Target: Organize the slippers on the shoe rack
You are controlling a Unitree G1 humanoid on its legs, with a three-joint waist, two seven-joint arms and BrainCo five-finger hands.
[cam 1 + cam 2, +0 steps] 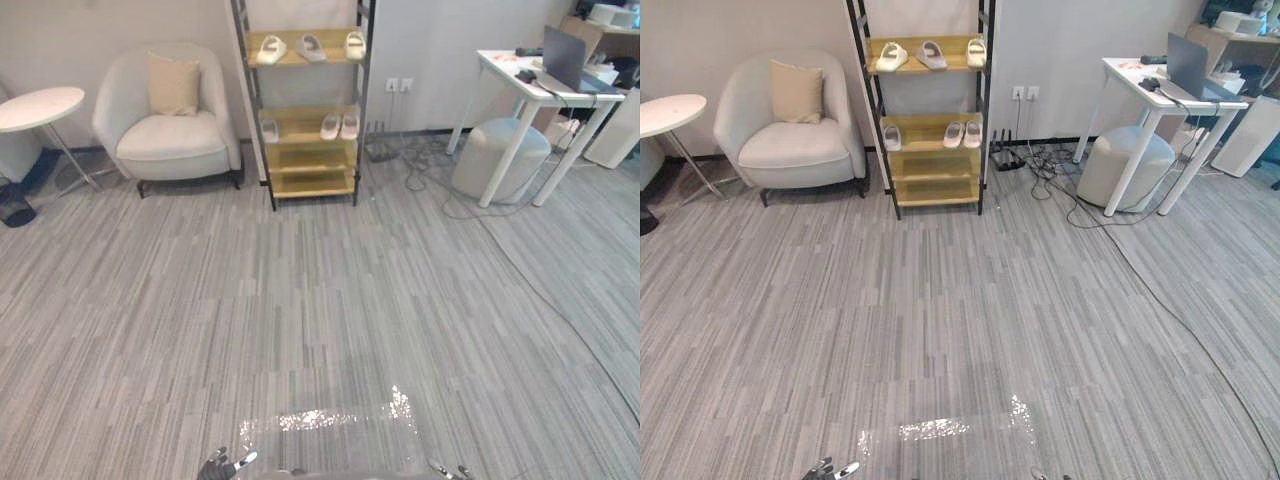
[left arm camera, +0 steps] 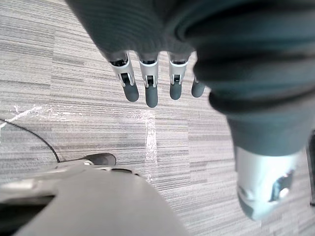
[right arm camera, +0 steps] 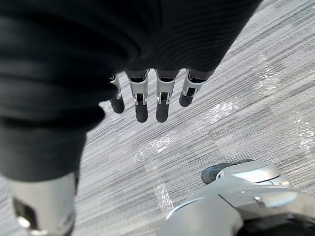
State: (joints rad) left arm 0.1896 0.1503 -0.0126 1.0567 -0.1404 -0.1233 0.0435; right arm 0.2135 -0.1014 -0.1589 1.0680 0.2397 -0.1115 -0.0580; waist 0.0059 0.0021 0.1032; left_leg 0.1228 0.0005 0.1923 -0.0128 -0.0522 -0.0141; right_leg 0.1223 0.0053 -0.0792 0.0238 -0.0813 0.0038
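Observation:
A black-framed shoe rack [image 1: 305, 150] with wooden shelves stands against the far wall. Three pale slippers lie on its top shelf [image 1: 310, 47], one of them turned askew. On the middle shelf a single slipper [image 1: 269, 130] lies at the left and a pair [image 1: 340, 126] at the right. The lower shelf is bare. My left hand [image 2: 150, 83] hangs over the carpet near me, fingers straight and holding nothing. It also peeks in at the bottom edge of the left eye view [image 1: 225, 465]. My right hand [image 3: 147, 98] hangs the same way, open and holding nothing.
A pale armchair [image 1: 170, 125] with a cushion stands left of the rack, and a round white side table [image 1: 40, 105] further left. Right of the rack are cables on the floor [image 1: 425, 165], a grey pouf [image 1: 500, 155] and a white desk [image 1: 545, 90]. Grey carpet stretches between me and the rack.

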